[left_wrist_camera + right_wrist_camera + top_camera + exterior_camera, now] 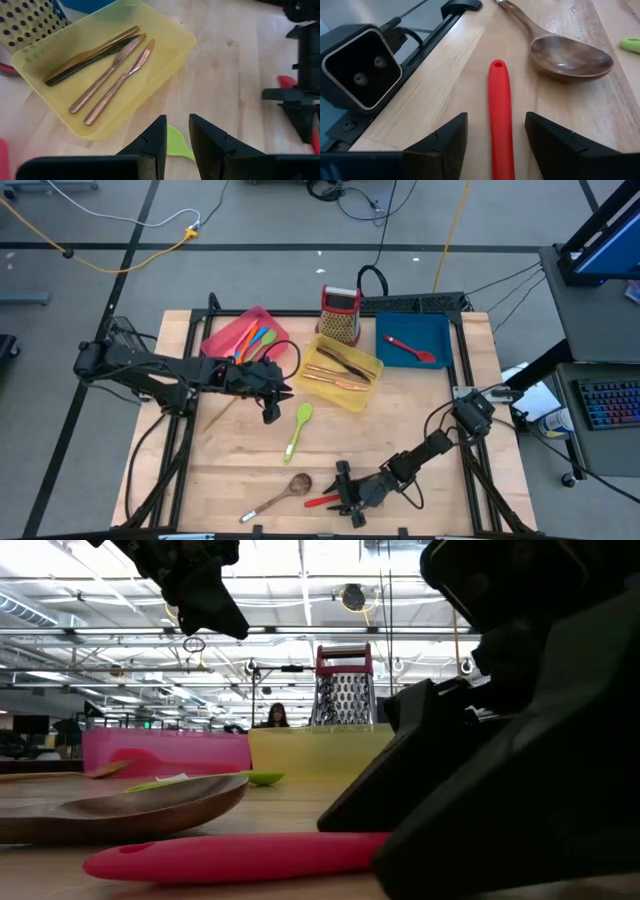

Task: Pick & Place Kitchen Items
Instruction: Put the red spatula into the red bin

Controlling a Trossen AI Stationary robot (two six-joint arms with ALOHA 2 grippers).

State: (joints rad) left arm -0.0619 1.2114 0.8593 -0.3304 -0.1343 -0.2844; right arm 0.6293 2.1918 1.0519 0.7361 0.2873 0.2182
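Item: red utensil (500, 120), slim, smooth, rounded handle with a small hanging hole at its end; it lies flat on the wooden table (420, 420) near the front edge, just beside the brown wooden spoon (570, 56). You will likely find it light, fairly stiff in the handle and somewhat slick; take it across the mid-handle, where the section is even. Your right gripper (496, 142) sits low over it, fingers apart, one on either side of the handle, not yet closed. Your left gripper (177, 145) hangs above the green spatula (298, 428) near the yellow tray (175, 37), fingers only narrowly apart, holding nothing.
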